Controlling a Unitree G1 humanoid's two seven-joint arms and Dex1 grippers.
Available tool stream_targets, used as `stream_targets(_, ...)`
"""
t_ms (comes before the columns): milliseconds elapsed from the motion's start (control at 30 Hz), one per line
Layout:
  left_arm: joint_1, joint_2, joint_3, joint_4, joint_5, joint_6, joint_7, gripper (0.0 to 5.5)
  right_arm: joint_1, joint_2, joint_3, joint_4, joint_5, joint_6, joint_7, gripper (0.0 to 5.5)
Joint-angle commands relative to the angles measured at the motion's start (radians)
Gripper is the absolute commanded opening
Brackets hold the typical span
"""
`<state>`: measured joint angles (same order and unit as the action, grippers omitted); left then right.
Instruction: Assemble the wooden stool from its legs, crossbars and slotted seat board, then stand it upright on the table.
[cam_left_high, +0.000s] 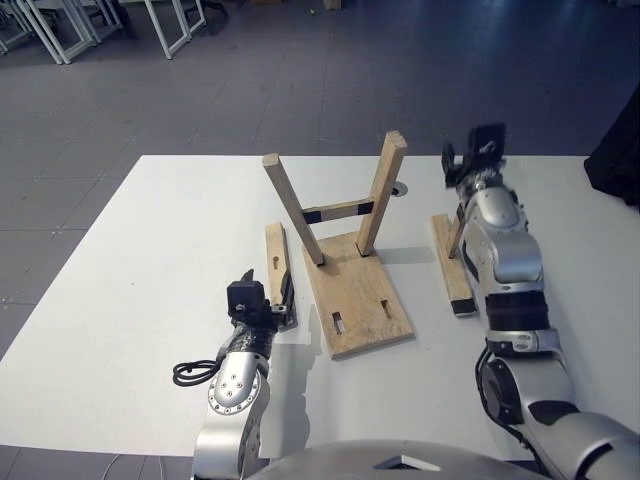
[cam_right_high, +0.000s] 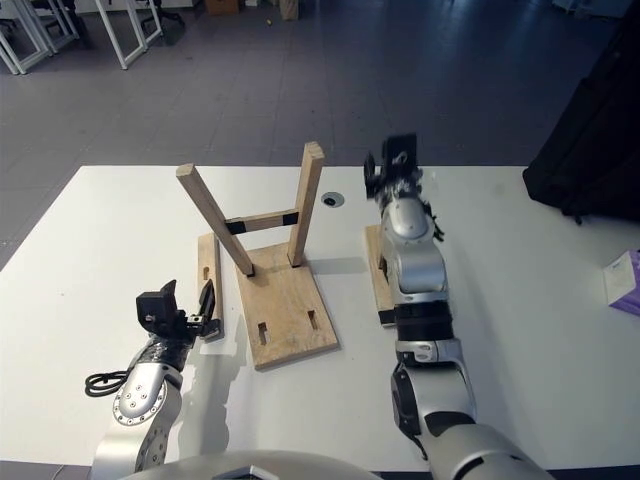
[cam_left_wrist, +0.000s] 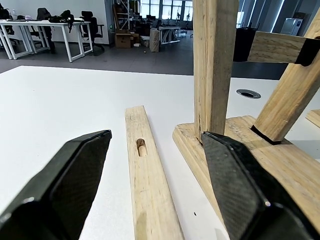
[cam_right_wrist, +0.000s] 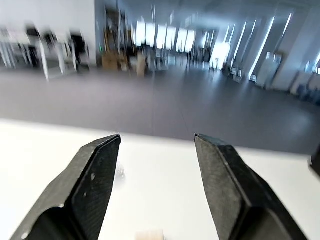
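The slotted seat board (cam_left_high: 360, 297) lies flat mid-table. Two legs (cam_left_high: 293, 208) (cam_left_high: 383, 192) stand slanted in its far slots, joined by a crossbar (cam_left_high: 338, 211) with black-taped ends. A loose leg (cam_left_high: 276, 258) lies flat just left of the board. My left gripper (cam_left_high: 272, 303) is open at its near end, and the leg (cam_left_wrist: 145, 165) lies below the fingers (cam_left_wrist: 65, 185). Another loose leg (cam_left_high: 452, 262) lies right of the board, partly under my right forearm. My right gripper (cam_left_high: 470, 160) is open and empty, raised above that leg's far end, facing the table's far edge.
A black cable loop (cam_left_high: 195, 372) lies by my left wrist. A round grommet hole (cam_left_high: 400, 188) sits behind the standing legs. A black bag (cam_right_high: 590, 150) stands off the table's right side, and a small box (cam_right_high: 625, 280) rests at the right edge.
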<state>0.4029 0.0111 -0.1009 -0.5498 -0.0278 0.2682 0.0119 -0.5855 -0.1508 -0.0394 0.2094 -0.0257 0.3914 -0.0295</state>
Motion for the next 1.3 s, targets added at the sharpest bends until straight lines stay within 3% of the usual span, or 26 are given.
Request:
stream_targets(33, -0.011, -0.002, 0.006, 0.01, 0.001, 0.01, 0.001, 3.33, 0.055, 0.022, -0.009, 0.002, 0.013, 0.022, 0.001, 2.7)
stream_targets(167, -0.007, -0.01, -0.001, 0.013, 0.005, 0.005, 0.006, 3.33, -0.023, 0.033, -0.077, -0.149, 0.093, -0.095, 0.021, 2.7)
stream_targets(267, 0.012, -0.021, -0.006, 0.003, 0.0, -0.011, 0.012, 3.33, 0.009, -0.014, -0.076, -0.343, 0.096, -0.066, 0.056, 3.19)
stream_targets(467, 0.073, -0.033, -0.008, -0.03, 0.029, -0.012, 0.042, 3.33, 0.514, -0.083, -0.057, -0.801, 0.143, 0.246, 0.142, 4.38)
stream_targets(533, 0.088, -0.035, -0.006, -0.037, 0.027, -0.013, 0.044, 3.33, 0.678, -0.128, -0.018, -0.863, 0.138, 0.349, 0.18, 4.38)
stream_targets(600, 0.086, -0.034, -0.007, -0.037, 0.028, -0.01, 0.043, 3.33, 0.726, -0.149, 0.003, -0.852, 0.14, 0.419, 0.198, 4.38)
stream_targets(833, 0.065, -0.025, -0.004, -0.031, 0.026, 0.008, 0.032, 3.33, 0.699, -0.154, 0.098, -0.659, 0.08, 0.516, 0.175, 4.38)
stream_targets(967, 0.055, -0.023, 0.003, -0.034, 0.014, 0.037, 0.028, 3.33, 0.698, -0.146, 0.1, -0.534, 0.052, 0.475, 0.153, 4.38)
stream_targets(1300, 0.026, -0.014, 0.007, -0.041, -0.015, 0.088, 0.016, 3.33, 0.669, -0.094, 0.06, -0.499, 0.127, 0.526, 0.2, 2.72)
